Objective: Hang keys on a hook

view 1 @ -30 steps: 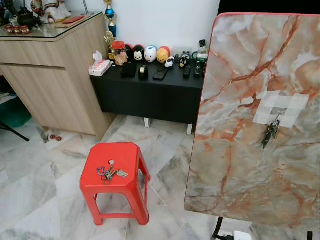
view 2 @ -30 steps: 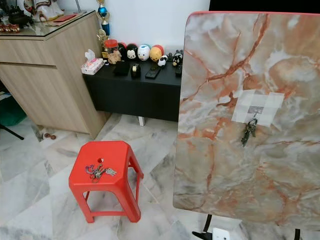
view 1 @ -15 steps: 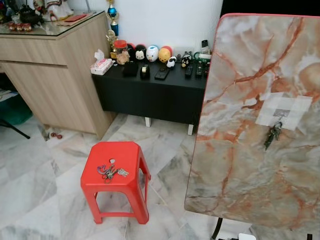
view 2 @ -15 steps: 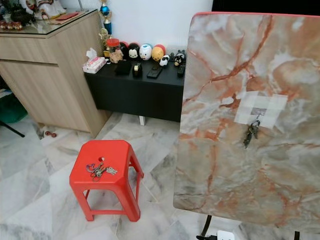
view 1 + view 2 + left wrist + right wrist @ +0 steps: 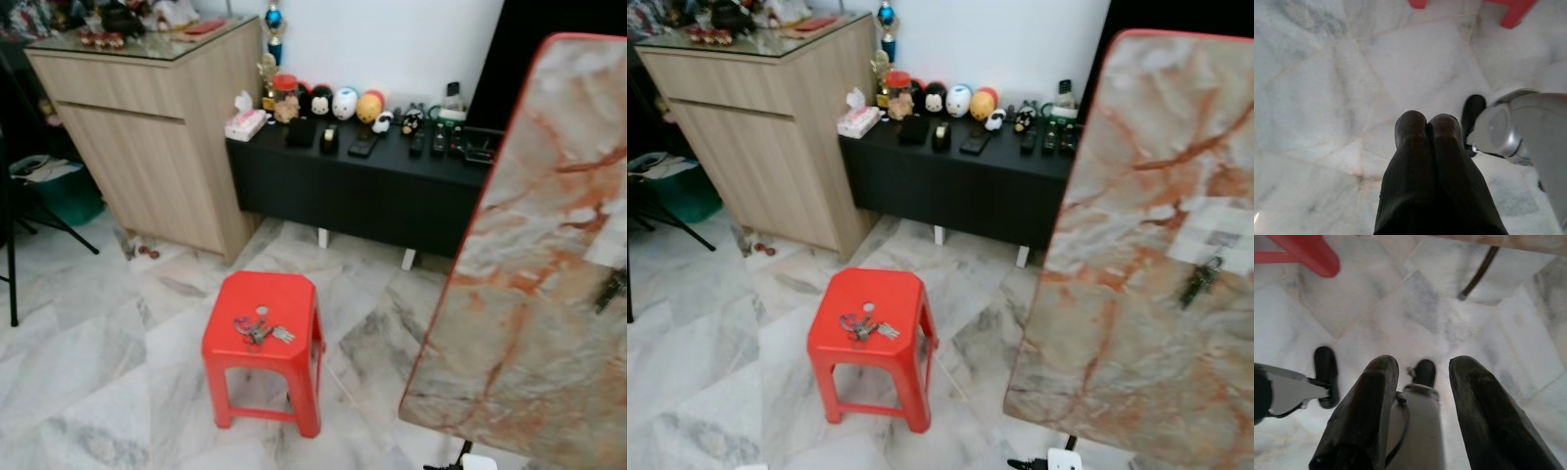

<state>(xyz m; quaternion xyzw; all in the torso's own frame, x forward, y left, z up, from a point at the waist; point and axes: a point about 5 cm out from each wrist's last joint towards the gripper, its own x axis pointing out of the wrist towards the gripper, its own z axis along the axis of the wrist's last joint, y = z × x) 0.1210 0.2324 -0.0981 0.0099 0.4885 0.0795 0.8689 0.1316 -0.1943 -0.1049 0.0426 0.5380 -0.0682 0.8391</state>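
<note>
A bunch of keys (image 5: pixel 860 327) lies flat on the seat of a red plastic stool (image 5: pixel 906 300), near the seat's middle, just beside the small round hole in the top. The stool stands on the pale marble floor (image 5: pixel 88 362). Both claws hang low over that floor, well apart from the keys and below the level of the seat: the left claw (image 5: pixel 1427 126) has its two black fingers pressed together, tips touching, with nothing between them, and a red leg of the stool shows beyond it; the right claw (image 5: pixel 1420 369) is spread wide and holds nothing.

To the robot's right a marble-patterned board (image 5: pixel 1136 323) stands tilted, with a pale taped patch (image 5: pixel 1219 235) on its face and a second, dark set of keys (image 5: pixel 1198 282) hanging from it. Behind the stool runs a low black counter (image 5: pixel 362 186) lined with small figurines and remotes, and beside it a wooden cabinet (image 5: pixel 157 147).
</note>
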